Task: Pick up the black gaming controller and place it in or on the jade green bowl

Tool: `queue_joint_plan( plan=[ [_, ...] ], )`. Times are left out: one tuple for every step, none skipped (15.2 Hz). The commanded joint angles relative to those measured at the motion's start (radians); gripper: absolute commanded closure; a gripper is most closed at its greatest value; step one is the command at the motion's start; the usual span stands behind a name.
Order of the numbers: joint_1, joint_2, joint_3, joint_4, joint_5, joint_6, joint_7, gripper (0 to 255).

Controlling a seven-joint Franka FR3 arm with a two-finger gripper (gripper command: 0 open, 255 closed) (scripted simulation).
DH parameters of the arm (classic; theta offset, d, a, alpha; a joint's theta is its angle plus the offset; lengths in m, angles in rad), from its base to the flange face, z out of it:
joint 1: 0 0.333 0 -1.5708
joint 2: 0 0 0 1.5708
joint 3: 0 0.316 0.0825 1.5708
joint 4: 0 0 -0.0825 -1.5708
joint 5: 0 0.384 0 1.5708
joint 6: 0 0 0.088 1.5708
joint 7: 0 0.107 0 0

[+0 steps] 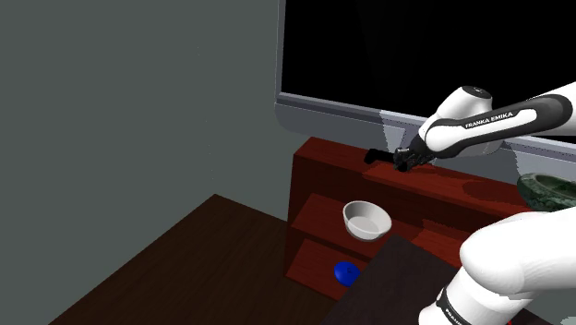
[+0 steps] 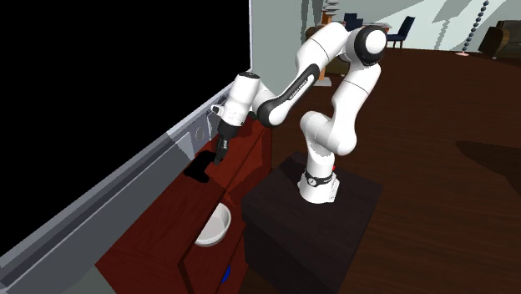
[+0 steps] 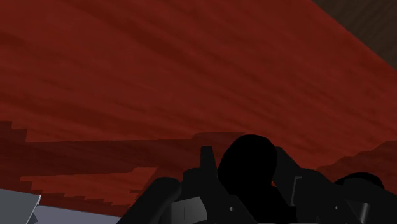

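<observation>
Mid-right in the shoulder view, the pincer [image 1: 400, 159] clamps the controller [image 1: 376, 153] over the surface [image 1: 443, 189], apparently for carrying to the green bowl [image 1: 549, 191].

Item 1: "FRANKA EMIKA", white capitals on the dark band along the white arm's [image 1: 489, 125] forearm, shoulder view. 
Item 2: pale lettering on the black ring [image 1: 450, 311] of the arm's lower link, same view; cannot be read.

black controller [image 3: 251, 168] in jaws, reddish wood surface [image 3: 159, 76]
</observation>
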Motion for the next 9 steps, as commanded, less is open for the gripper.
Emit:
queue_joint_plan(
  plan=[
    [0.000,0.002,-0.001,-0.005,0.000,-0.002,0.000,255],
    [-0.001,0.000,0.000,-0.006,-0.001,-0.003,0.000,255],
    [-0.001,0.001,-0.001,-0.006,-0.001,-0.001,0.000,255],
    [0.002,0.004,0.001,-0.002,0.001,-0.003,0.001,255],
    [0.002,-0.008,0.005,0.005,0.004,-0.022,0.001,255],
    [0.002,-0.019,0.009,0.013,0.006,-0.040,0.002,255],
    [0.003,-0.029,0.013,0.021,0.009,-0.058,0.002,255],
    [0.004,-0.039,0.017,0.029,0.012,-0.076,0.002,255],
    [0.005,-0.049,0.021,0.037,0.014,-0.094,0.002,255]
  ],
)
